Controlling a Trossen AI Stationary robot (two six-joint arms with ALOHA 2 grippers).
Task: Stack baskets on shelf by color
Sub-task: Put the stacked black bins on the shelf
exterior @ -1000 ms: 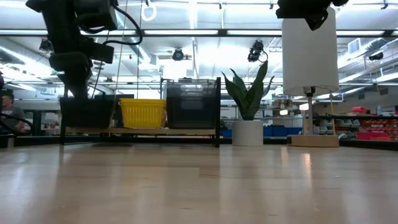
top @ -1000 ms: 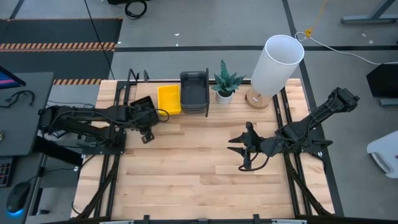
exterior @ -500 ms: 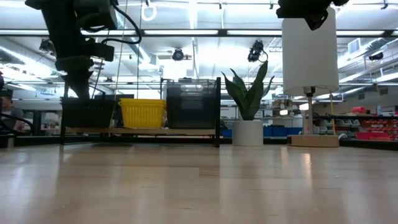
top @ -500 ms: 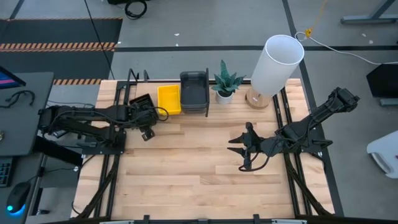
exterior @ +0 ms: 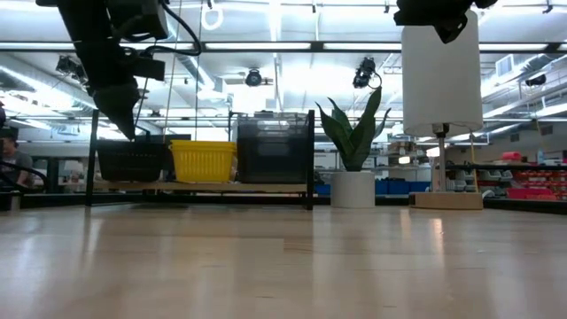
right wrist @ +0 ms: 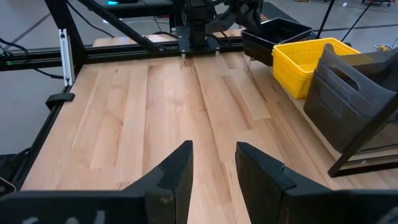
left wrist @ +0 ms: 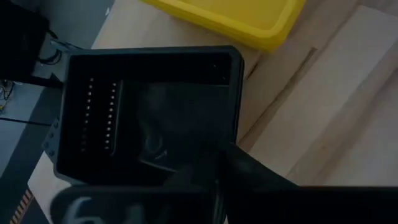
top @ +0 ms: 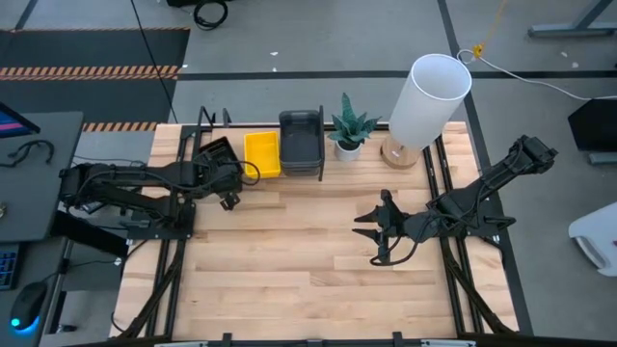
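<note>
On the wooden shelf, a dark grey basket stack sits beside yellow baskets. Left of the yellow, the left gripper clamps a black basket. Right gripper spread apart.

Bright ceiling strip lights behind my desk throw soft glare across the pale wooden desk top. My left wrist view is dim and blurred; my black perforated basket looks murky.
</note>
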